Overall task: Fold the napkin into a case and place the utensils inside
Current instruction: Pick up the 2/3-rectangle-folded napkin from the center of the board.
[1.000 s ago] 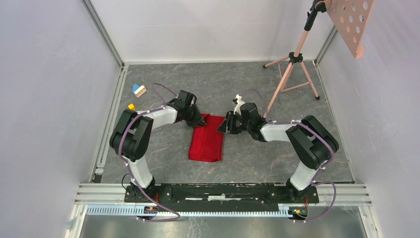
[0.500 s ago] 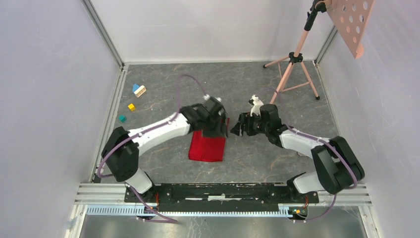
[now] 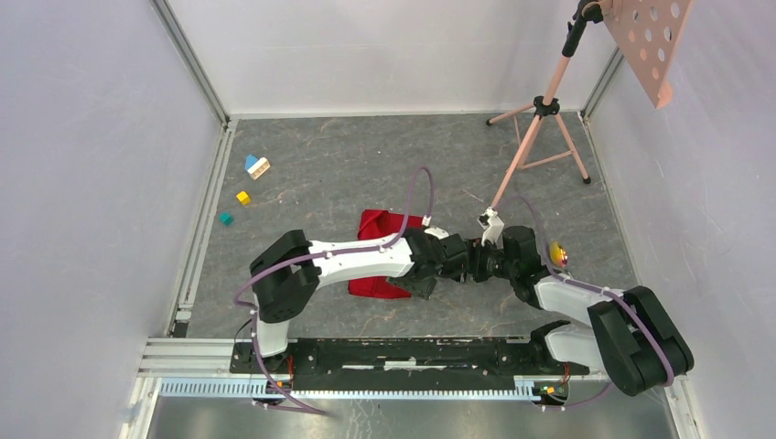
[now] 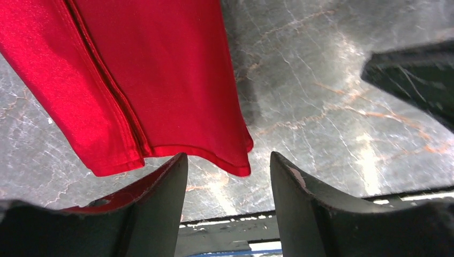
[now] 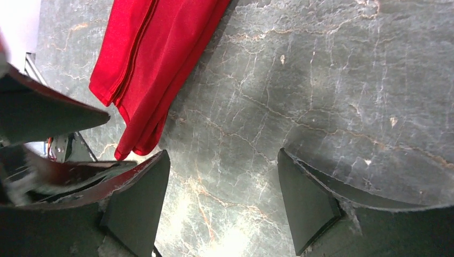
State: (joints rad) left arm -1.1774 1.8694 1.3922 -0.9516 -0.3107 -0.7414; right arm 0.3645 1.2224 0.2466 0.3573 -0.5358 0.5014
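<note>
Nearest us, at the bottom of the top view, both arm bases sit on a metal rail [image 3: 403, 352]. From there the left arm stretches rightward across the middle of the frame, passing over the napkin [image 3: 377, 225]. The right arm bends leftward to meet it, so the two grippers face each other just right of centre; we cannot tell whether they touch.

The left gripper [image 4: 227, 163] has its fingers parted with nothing between them. In its wrist view the napkin's hemmed corner lies just above the gap, flat on the grey marbled table [image 3: 366, 155]. The right gripper [image 5: 222, 155] gapes wider over bare table and holds nothing. The napkin lies in the upper left of that view, folded into long layers.

Just right of the right forearm we see the gold spoon [image 3: 556, 253] (only a small shiny patch shows). Farther off, at the upper left, lie small coloured blocks [image 3: 257, 166]. Farthest, at the upper right, stands a pink tripod [image 3: 542, 108].
</note>
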